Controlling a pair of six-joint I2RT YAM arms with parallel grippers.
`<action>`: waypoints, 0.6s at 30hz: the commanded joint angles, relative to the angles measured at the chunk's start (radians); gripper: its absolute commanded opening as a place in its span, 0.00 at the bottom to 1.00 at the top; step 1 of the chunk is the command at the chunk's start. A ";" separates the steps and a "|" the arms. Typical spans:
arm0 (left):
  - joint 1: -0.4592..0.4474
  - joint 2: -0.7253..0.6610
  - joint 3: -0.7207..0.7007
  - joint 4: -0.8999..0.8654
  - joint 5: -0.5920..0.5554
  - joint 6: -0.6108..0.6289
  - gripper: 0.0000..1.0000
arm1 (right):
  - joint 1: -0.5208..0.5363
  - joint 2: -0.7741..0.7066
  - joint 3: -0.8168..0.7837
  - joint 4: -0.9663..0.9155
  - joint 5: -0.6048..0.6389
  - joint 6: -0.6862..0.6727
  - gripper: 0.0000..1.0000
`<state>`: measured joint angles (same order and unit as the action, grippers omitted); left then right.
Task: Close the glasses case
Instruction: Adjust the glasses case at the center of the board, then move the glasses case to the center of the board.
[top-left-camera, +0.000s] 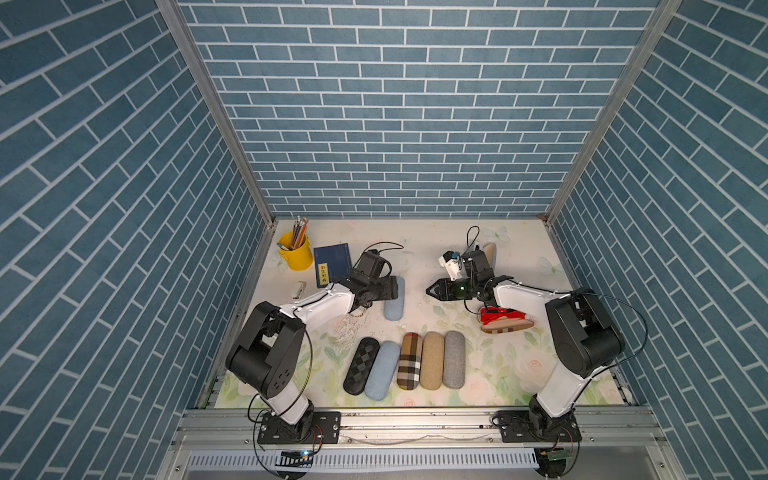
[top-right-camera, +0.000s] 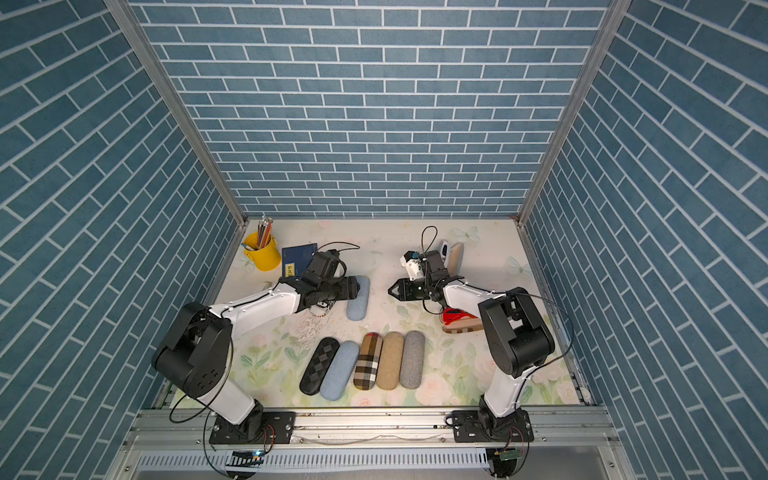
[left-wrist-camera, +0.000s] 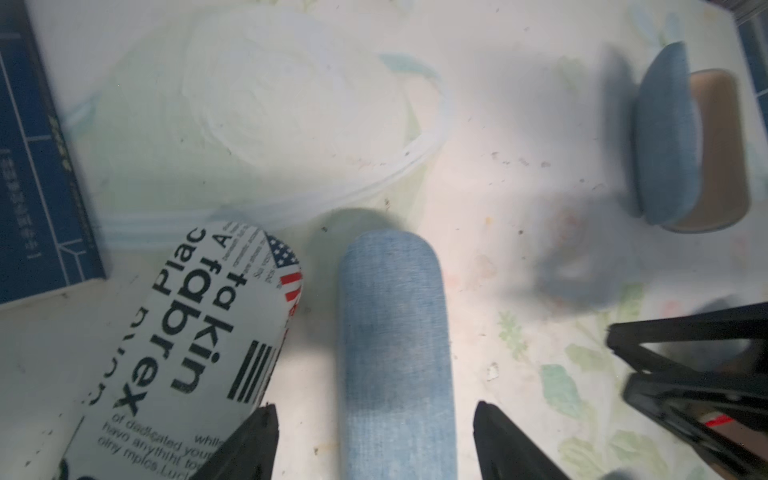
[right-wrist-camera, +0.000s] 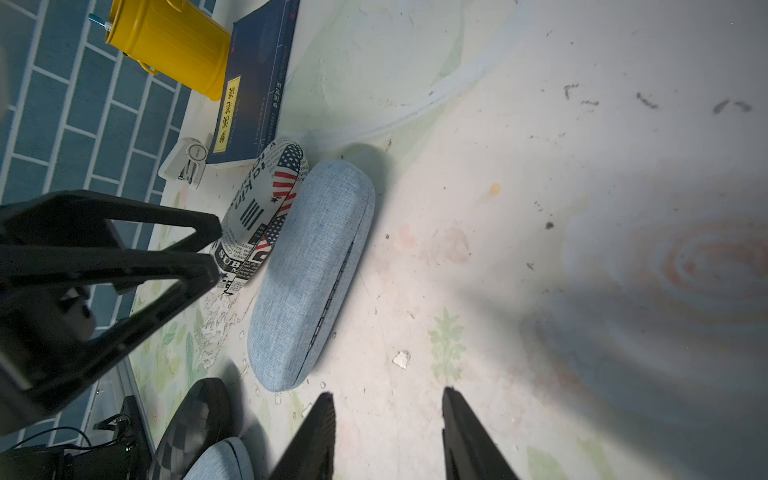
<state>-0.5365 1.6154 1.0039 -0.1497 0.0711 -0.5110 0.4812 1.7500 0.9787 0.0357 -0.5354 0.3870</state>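
Observation:
A light blue fabric glasses case (top-left-camera: 394, 305) (left-wrist-camera: 395, 340) (right-wrist-camera: 309, 274) lies on the floral table, and its seam looks shut in the right wrist view. My left gripper (top-left-camera: 392, 287) (left-wrist-camera: 376, 409) hangs over its near half, open, one fingertip on each side with a gap to the case. My right gripper (top-left-camera: 430, 289) (right-wrist-camera: 387, 394) hovers to the right of the case, open, with only bare table between its fingers. A newspaper-print case (left-wrist-camera: 187, 332) (right-wrist-camera: 262, 216) lies right beside the blue one, under my left arm.
Several closed cases (top-left-camera: 405, 361) lie in a row at the front. An open plaid case with red lining (top-left-camera: 505, 320) sits under my right arm. An open blue case (left-wrist-camera: 673, 141) stands at the back right. A yellow pencil cup (top-left-camera: 296, 251), blue book (top-left-camera: 332, 264) and stapler (top-left-camera: 298, 290) sit back left.

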 joint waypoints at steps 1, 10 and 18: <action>0.001 -0.060 0.004 -0.051 -0.098 0.002 0.81 | -0.002 -0.038 -0.008 0.003 -0.013 -0.030 0.42; 0.204 -0.049 -0.131 -0.032 -0.208 -0.007 0.47 | 0.004 -0.083 -0.089 0.040 -0.038 -0.027 0.41; 0.222 0.031 -0.221 0.043 -0.196 -0.031 0.35 | 0.005 -0.109 -0.096 0.025 -0.036 -0.032 0.42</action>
<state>-0.3176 1.6226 0.7952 -0.1417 -0.1314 -0.5354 0.4824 1.6619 0.8917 0.0559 -0.5594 0.3862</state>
